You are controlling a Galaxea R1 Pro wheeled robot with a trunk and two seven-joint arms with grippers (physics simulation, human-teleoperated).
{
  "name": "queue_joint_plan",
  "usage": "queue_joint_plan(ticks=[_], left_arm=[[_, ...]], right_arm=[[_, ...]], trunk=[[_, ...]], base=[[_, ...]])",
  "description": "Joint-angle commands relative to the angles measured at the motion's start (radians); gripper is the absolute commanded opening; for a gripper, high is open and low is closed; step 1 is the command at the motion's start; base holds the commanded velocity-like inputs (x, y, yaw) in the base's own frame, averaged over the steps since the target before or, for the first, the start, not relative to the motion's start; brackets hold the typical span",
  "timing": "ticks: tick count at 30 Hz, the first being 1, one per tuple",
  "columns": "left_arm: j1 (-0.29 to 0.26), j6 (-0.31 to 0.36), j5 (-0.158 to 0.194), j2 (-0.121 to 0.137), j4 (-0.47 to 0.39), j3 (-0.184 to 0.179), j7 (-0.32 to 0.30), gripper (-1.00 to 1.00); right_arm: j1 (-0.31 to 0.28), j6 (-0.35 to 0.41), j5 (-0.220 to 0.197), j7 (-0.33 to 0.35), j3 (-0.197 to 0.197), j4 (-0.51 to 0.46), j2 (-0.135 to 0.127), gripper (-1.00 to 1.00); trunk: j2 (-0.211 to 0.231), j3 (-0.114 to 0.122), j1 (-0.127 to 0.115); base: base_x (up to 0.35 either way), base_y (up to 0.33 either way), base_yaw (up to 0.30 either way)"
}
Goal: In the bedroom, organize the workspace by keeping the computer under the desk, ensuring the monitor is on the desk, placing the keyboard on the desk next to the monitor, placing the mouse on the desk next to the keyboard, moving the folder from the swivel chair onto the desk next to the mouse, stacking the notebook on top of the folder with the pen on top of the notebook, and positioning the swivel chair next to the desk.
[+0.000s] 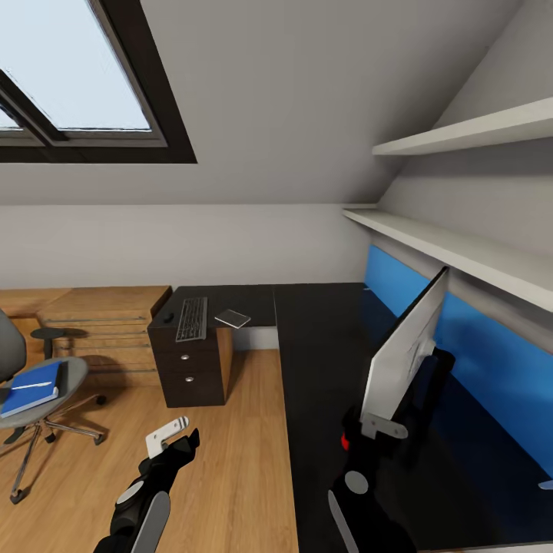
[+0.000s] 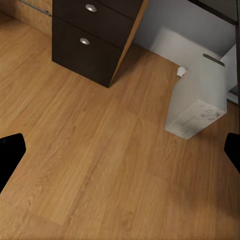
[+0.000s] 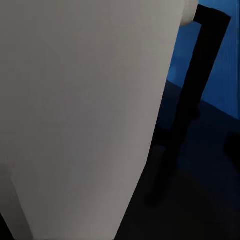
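At the blue-backed edge of the black surface, your right claw sits at the lower corner of the monitor, which stands tilted with its grey back toward you. Whether the claw is clamped on the panel or merely pressed against it cannot be told: the right wrist view shows the monitor's grey back very close and the black stand beyond, and a dark fingertip at the frame's right edge. Your left claw hangs wide open and empty over the wood floor, its dark fingertips far apart at the frame's sides.

A push from this corner could likely tip the leaning monitor or slide it toward the surface's open front edge; its footing on the stand is hard to read. A careless swing of the right arm could also knock the screen against the blue panel.

The keyboard lies at the far end of the surface above the drawers, a small dark object, possibly the mouse, beside it. The folder rests on the swivel chair, cut off by the frame. The computer stands on the floor beneath the surface.
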Motion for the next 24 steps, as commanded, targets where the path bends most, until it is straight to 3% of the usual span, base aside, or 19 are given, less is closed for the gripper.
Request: queue_joint_plan(ticks=[1,12,24], left_arm=[[0.0,0.003,0.009,0.0,-0.001,-0.001,0.008,1.0],[0.0,0.002,0.007,0.002,-0.002,-0.001,0.008,1.0],[0.0,0.002,0.006,0.006,-0.002,0.0,0.006,1.0]], right_arm=[[-0.001,-0.002,0.003,-0.009,0.001,0.001,0.0,1.0],[-0.001,-0.001,0.003,-0.017,0.001,0.001,0.0,1.0],[-0.001,-0.001,0.003,-0.017,0.001,0.001,0.0,1.0]], trunk=[[-0.001,-0.001,0.0],[-0.001,-0.001,0.0],[-0.001,-0.001,0.0]], base=[[-0.068,-0.005,0.0],[-0.206,-0.167,0.0],[0.065,-0.33,0.0]])
